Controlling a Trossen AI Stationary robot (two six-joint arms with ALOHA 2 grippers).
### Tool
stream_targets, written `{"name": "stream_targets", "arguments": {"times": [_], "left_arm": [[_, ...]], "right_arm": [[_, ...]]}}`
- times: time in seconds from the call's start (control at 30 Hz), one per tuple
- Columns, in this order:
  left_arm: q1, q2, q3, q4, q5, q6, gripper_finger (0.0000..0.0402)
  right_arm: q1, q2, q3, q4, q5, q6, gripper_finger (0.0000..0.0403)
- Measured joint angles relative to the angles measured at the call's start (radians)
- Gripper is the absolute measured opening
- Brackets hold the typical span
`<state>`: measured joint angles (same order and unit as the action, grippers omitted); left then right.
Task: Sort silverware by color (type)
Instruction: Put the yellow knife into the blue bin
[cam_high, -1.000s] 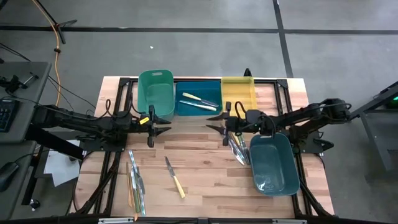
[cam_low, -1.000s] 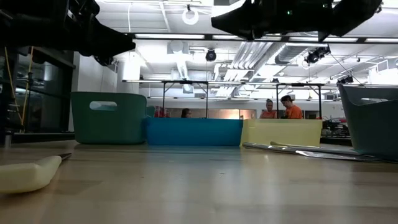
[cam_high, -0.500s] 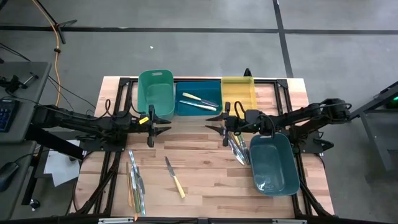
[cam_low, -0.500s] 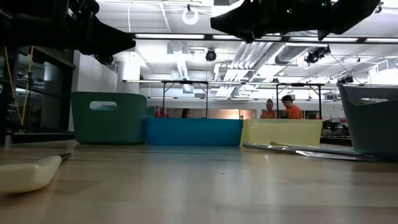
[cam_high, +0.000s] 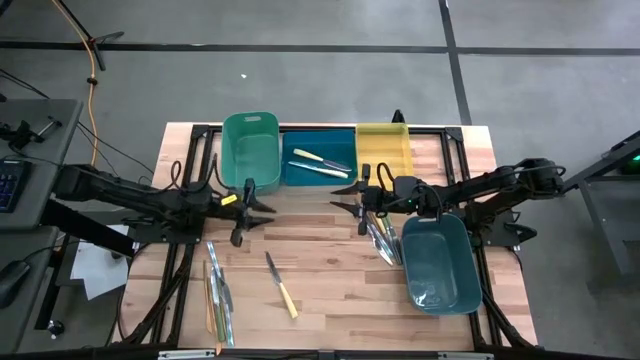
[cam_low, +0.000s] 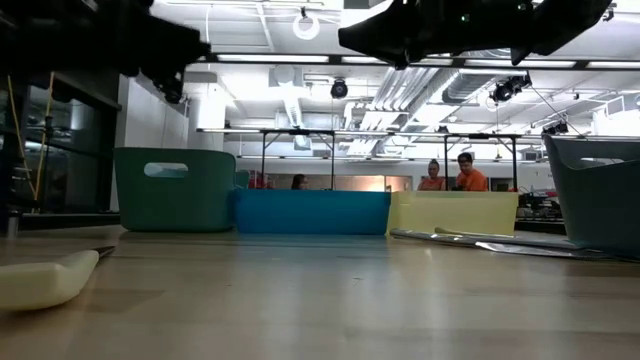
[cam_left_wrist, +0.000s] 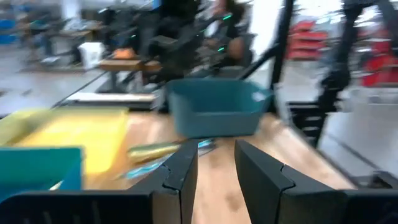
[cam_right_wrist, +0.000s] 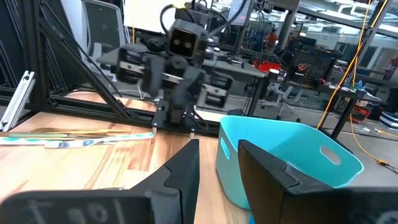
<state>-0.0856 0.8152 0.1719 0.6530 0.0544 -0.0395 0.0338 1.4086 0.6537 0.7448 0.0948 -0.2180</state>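
Silverware is split into three loose groups plus some already binned. Front-left cluster (cam_high: 217, 292): several thin long pieces lying parallel on the wood. One knife (cam_high: 281, 286) alone near table centre, silvery blade, pale yellow handle. Another bunch (cam_high: 383, 239) lies just beside the dark teal bin (cam_high: 440, 263), a rounded-corner plastic tub on the right. Two pale-handled pieces (cam_high: 320, 163) sit in the blue bin (cam_high: 300, 176), middle of the back row between the green bin (cam_high: 251, 148) and the yellow bin (cam_high: 383, 148).

Left gripper (cam_high: 249, 207) hovers over bare table in front of the green bin, fingers partly apart, nothing between them. Right gripper (cam_high: 349, 197) hangs in front of the blue/yellow bins, same partial gap, empty.

Table (cam_high: 320, 260): light wood planks, black frame rails.
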Motion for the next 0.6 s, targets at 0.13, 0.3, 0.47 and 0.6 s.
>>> {"name": "stream_targets", "arguments": {"times": [0.13, 0.3, 0.47, 0.6], "left_arm": [[-0.091, 0.090, 0.018, 0.099, 0.000, 0.069, 0.0102], [-0.196, 0.224, 0.154, -0.013, -0.086, 0.175, 0.0130], [-0.268, 0.334, 0.365, -0.383, -0.101, 0.201, 0.0176], [-0.326, 0.427, 0.533, -0.720, -0.104, 0.192, 0.0199]], "right_arm": [[0.000, 0.000, 0.000, 0.000, 0.000, 0.000, 0.0106], [0.000, 0.000, 0.000, -0.003, 0.000, 0.000, 0.0106], [0.000, 0.000, 0.000, -0.009, 0.000, 0.000, 0.0106], [0.000, 0.000, 0.000, -0.021, 0.000, 0.000, 0.0106]]}}
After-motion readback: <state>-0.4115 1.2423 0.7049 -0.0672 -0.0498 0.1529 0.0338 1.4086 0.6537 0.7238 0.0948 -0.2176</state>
